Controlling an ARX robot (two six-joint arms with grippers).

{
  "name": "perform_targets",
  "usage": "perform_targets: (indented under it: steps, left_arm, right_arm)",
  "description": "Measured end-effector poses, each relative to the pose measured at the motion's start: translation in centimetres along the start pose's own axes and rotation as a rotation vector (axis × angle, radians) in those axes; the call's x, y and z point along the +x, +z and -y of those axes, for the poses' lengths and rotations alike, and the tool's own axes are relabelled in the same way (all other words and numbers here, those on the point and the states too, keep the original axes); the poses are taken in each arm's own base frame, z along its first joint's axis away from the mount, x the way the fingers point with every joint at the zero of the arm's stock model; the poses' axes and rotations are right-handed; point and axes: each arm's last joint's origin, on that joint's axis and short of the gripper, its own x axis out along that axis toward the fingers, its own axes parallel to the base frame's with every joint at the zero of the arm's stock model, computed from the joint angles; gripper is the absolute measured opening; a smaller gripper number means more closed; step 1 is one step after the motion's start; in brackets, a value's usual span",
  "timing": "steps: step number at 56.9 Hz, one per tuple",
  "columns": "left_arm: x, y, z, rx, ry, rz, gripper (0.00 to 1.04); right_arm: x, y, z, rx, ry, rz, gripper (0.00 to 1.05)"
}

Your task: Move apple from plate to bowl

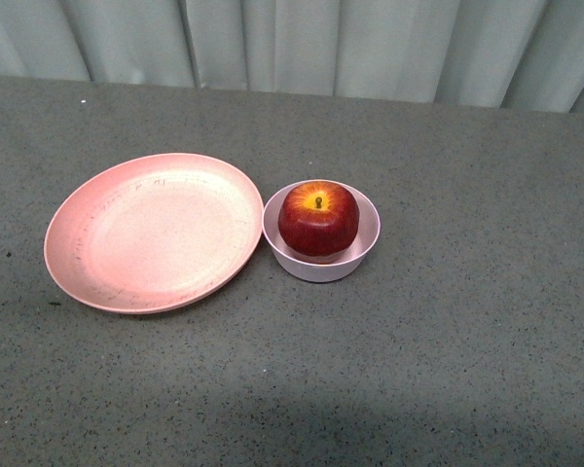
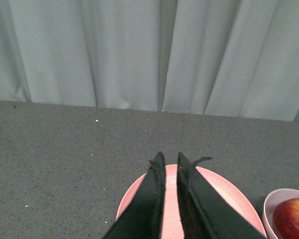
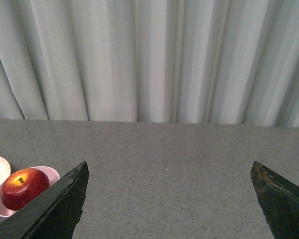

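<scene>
The dark-red apple (image 1: 318, 219) sits inside the small pale pink bowl (image 1: 364, 248), stem up. The wide salmon-pink plate (image 1: 151, 232) lies empty just left of the bowl, their rims touching. Neither arm shows in the front view. In the left wrist view my left gripper (image 2: 170, 160) is shut and empty above the plate (image 2: 224, 191); the bowl (image 2: 271, 204) and apple (image 2: 295, 219) sit at the frame's corner. In the right wrist view my right gripper (image 3: 169, 169) is open and empty over bare table, with the apple (image 3: 24, 187) in the bowl (image 3: 51, 173) off to one side.
The grey speckled table (image 1: 467, 360) stretches around the dishes. A pale curtain (image 1: 302, 44) hangs behind the table's far edge.
</scene>
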Motion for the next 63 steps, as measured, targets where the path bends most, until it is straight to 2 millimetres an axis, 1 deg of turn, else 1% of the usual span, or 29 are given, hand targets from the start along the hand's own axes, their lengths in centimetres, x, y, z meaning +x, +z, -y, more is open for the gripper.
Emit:
perform_targets:
  steps: [2, 18, 24, 30, 47, 63]
  left_arm:
    - [-0.6, 0.0, -0.3, -0.002, -0.002, -0.002, 0.03]
    - [-4.2, 0.0, -2.0, -0.002, 0.003, -0.002, 0.04]
    - [-5.2, 0.0, -2.6, -0.002, -0.025, 0.0, 0.04]
    - [-6.1, 0.1, -3.4, -0.004, 0.006, 0.002, 0.04]
    - [-8.0, 0.8, -3.4, -0.004, 0.003, 0.026, 0.04]
    - [-9.3, 1.1, -3.4, -0.004, 0.003, 0.037, 0.04]
  right_arm:
    - [0.0, 0.0, 0.0, 0.0, 0.0, 0.0, 0.95]
    - [0.0, 0.0, 0.0, 0.0, 0.0, 0.0, 0.95]
    - [0.0, 0.0, 0.0, 0.0, 0.0, 0.0, 0.95]
    - [0.0, 0.0, 0.0, 0.0, 0.0, 0.0, 0.95]
    - [0.0, 0.0, 0.0, 0.0, 0.0, 0.0, 0.95]
    - [0.0, 0.0, 0.0, 0.0, 0.0, 0.0, 0.95]
